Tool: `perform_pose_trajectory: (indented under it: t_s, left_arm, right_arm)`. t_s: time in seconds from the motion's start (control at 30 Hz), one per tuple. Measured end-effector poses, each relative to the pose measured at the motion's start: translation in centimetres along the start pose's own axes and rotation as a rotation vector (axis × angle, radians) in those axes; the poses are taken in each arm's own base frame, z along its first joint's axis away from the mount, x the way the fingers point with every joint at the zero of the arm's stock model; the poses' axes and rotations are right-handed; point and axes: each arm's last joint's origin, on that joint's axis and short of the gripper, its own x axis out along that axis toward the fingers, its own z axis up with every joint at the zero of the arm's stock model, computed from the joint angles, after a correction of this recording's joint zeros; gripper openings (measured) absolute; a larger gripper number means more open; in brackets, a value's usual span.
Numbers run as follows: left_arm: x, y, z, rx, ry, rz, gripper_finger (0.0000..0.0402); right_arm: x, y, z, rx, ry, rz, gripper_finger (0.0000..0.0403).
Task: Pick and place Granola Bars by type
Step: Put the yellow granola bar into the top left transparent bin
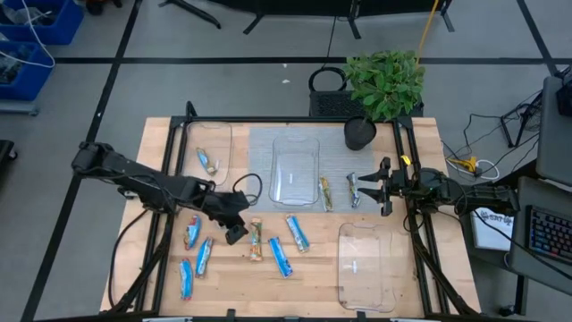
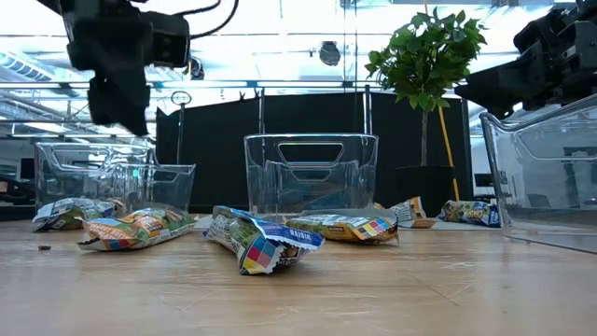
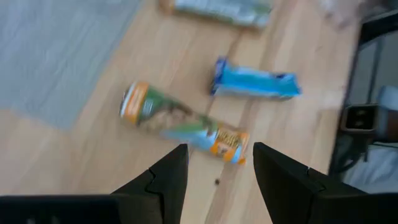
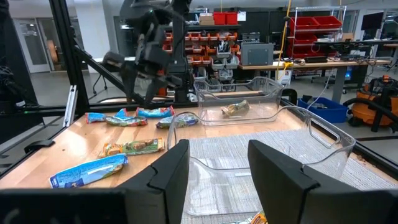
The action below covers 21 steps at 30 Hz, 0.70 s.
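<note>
In the high view, the left gripper [image 1: 236, 234] is seen released at lower centre-left, above the wooden table [image 1: 420, 277], just beside an orange-ended wrapped granola bar [image 1: 256, 240]; shiny blue bars [image 1: 296, 233] lie around it. The right gripper [image 1: 385, 187] is seen spread empty at centre-right, beside a silver-grey bar [image 1: 354, 190].

In the left wrist view, the orange-ended bar [image 3: 184, 122] is framed at centre.

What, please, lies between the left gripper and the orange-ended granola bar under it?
Nothing: the left wrist view shows only bare wood between the open left gripper and the orange-ended bar.
</note>
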Motion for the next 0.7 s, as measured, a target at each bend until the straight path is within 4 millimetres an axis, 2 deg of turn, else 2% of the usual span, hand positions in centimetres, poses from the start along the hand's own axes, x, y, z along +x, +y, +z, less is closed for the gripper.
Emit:
perform_pose_trajectory:
  t_s: [0.37, 0.5, 0.7]
  left_arm:
    - [3.1, 0.1, 0.5, -0.171, 0.041, 0.113, 0.0186]
    - [3.8, 0.5, 0.5, -0.245, 0.04, 0.15, 0.0186]
    - [3.8, 0.7, 0.7, -0.315, -0.034, 0.205, 0.0186]
  right_arm:
    - [0.0, 0.0, 0.0, 0.0, 0.0, 0.0, 0.0155]
    - [0.0, 0.0, 0.0, 0.0, 0.0, 0.0, 0.0155]
    - [0.0, 0.0, 0.0, 0.0, 0.0, 0.0, 0.0155]
